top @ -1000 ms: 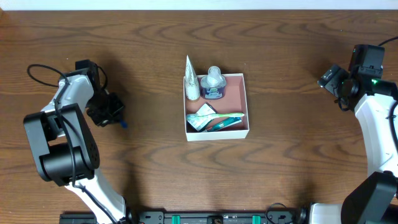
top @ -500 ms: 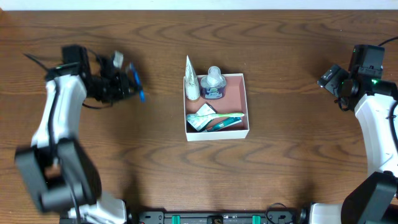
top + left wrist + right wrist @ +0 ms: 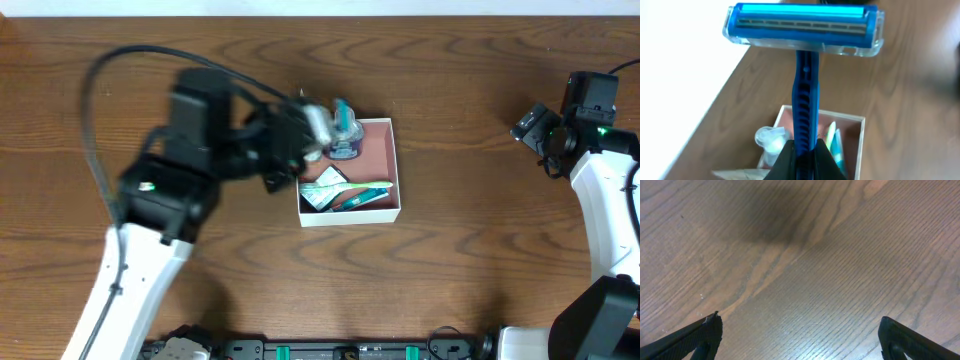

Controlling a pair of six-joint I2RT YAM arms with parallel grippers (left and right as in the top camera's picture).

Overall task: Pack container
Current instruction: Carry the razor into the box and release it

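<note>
The container (image 3: 394,160) is a square white-walled box with a pinkish-brown inside at the table's middle; it also shows in the left wrist view (image 3: 860,135). It holds a small clear-capped bottle (image 3: 771,141), a white tube and flat teal packets (image 3: 350,195). My left gripper (image 3: 804,159) is shut on the handle of a blue disposable razor (image 3: 805,30) and holds it above the container's far left corner; in the overhead view the razor's head (image 3: 343,115) is over the bottle. My right gripper (image 3: 800,335) is open and empty above bare table at the far right.
Dark wooden table (image 3: 480,260) all around the container. The right arm (image 3: 600,180) stands at the right edge. The left arm (image 3: 180,190) stretches in from the lower left, its cable looping above. A white strip runs along the far table edge.
My left arm has swung fast from the table's left side to the container, carrying the blue razor. The right arm has not moved.
</note>
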